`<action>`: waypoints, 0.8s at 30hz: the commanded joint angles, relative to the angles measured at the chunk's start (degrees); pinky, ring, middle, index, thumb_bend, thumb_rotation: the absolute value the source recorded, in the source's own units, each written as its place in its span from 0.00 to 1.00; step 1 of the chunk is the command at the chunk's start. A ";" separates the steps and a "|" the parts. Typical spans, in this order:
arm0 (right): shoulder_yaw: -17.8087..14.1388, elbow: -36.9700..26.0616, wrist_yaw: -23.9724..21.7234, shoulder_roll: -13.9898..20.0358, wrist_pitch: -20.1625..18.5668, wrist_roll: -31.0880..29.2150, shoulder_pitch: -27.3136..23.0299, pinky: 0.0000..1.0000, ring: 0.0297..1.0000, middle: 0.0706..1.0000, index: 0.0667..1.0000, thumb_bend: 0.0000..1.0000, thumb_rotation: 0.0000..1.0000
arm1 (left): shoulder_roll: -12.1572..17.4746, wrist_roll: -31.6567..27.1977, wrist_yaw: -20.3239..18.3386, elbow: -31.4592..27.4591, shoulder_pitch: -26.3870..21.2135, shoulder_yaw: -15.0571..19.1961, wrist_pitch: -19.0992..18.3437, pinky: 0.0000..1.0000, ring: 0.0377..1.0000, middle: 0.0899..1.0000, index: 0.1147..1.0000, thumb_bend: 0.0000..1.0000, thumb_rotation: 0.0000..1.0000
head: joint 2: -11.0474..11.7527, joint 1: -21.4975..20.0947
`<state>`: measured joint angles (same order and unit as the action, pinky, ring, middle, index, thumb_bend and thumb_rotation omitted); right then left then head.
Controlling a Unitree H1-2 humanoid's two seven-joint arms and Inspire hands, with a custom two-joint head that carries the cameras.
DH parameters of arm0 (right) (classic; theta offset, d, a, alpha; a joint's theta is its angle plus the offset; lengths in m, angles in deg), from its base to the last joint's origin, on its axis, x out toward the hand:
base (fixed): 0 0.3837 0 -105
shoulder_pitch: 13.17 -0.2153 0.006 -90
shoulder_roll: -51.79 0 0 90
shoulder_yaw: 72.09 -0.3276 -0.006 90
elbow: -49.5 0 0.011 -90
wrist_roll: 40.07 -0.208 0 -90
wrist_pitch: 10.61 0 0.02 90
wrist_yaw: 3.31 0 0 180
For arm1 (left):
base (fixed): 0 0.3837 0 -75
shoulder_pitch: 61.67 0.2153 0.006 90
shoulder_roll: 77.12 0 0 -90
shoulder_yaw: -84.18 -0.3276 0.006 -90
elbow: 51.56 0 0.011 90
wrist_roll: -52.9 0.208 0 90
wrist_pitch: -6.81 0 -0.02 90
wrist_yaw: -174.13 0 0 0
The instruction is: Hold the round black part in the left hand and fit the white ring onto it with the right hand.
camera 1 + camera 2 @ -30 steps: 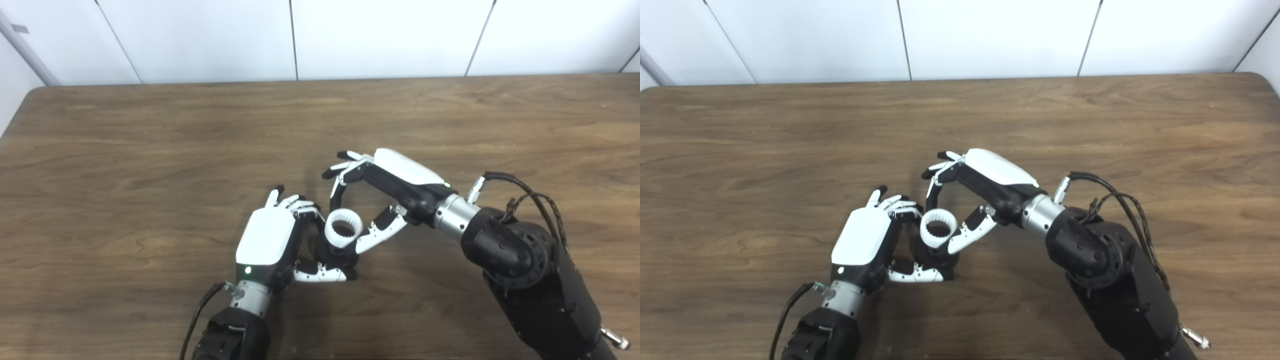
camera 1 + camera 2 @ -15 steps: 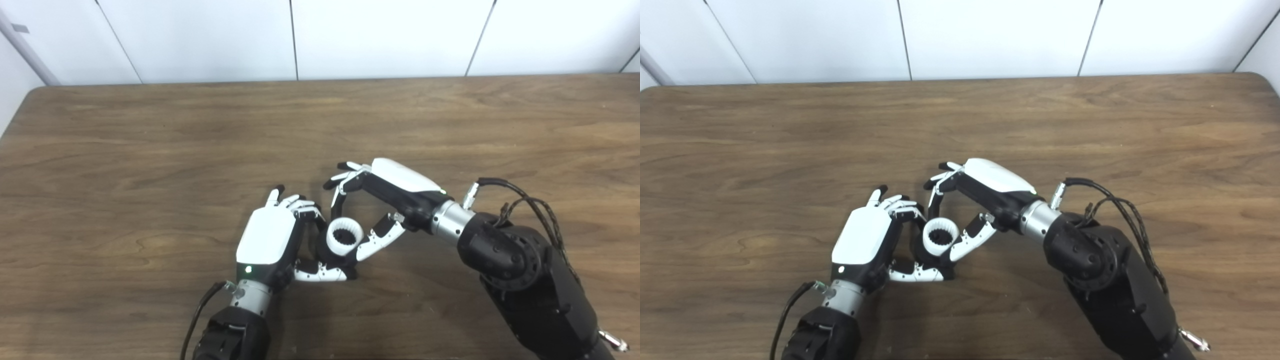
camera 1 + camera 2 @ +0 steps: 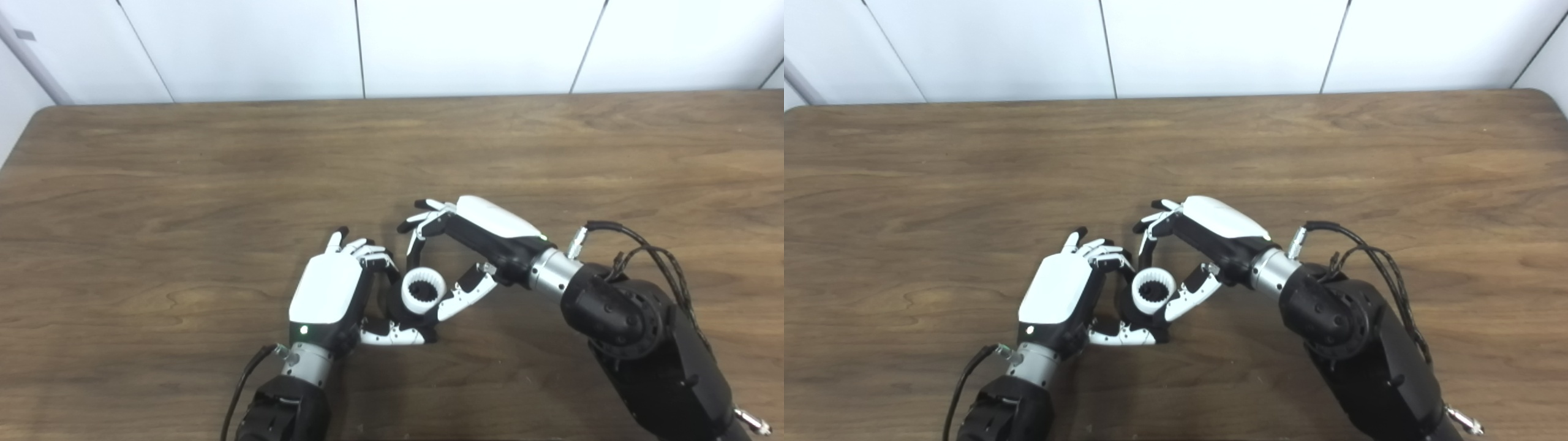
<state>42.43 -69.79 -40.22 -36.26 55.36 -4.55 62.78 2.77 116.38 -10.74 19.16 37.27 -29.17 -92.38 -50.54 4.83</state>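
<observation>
My left hand [image 3: 331, 289] lies low on the table and is shut around the round black part [image 3: 409, 318], fingers behind it and thumb in front. The part is mostly hidden by the white toothed ring [image 3: 422, 291], which sits on top of it. My right hand [image 3: 468, 248] reaches in from the right and pinches the ring, one finger on its far side and the thumb on its right side. The ring also shows in the right eye view [image 3: 1153, 290]. How deep the ring sits on the part cannot be told.
The wooden table [image 3: 184, 184] stretches around both hands, and its far edge meets a white panelled wall [image 3: 465, 43]. A black cable [image 3: 637, 251] loops off my right wrist.
My right hand has come down and slightly toward me with the ring, which now sits lower, on the black part. My left hand has not moved.
</observation>
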 commanded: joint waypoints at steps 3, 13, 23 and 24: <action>-0.19 -0.40 1.50 -0.05 2.01 -0.14 -0.60 1.00 0.99 0.83 0.45 0.52 0.13 | -0.57 0.41 0.21 -1.69 -0.49 -0.14 0.36 1.00 0.85 0.72 0.42 0.52 0.05 | 0.01 0.05; 0.02 0.09 2.47 -0.43 2.38 -0.27 0.00 1.00 0.99 0.83 0.45 0.52 0.13 | -0.80 0.78 -0.22 -1.84 -0.49 -0.30 0.22 1.00 0.85 0.72 0.42 0.52 0.05 | -0.12 0.25; 0.70 0.31 2.74 -0.72 2.40 0.06 0.31 0.99 0.99 0.83 0.45 0.52 0.13 | -0.94 0.88 -0.06 -1.77 -0.51 -0.42 0.27 1.00 0.85 0.72 0.42 0.52 0.05 | -0.07 0.36; 0.73 0.30 2.78 -0.78 2.34 0.06 0.38 0.99 0.99 0.83 0.45 0.52 0.13 | -0.96 0.84 -0.10 -1.81 -0.48 -0.43 0.25 1.00 0.85 0.72 0.42 0.52 0.05 | -0.07 0.36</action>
<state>43.01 -68.66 -38.13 -36.61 56.39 -4.49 63.61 2.61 116.50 -11.42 18.72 37.38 -29.42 -92.41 -50.54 5.19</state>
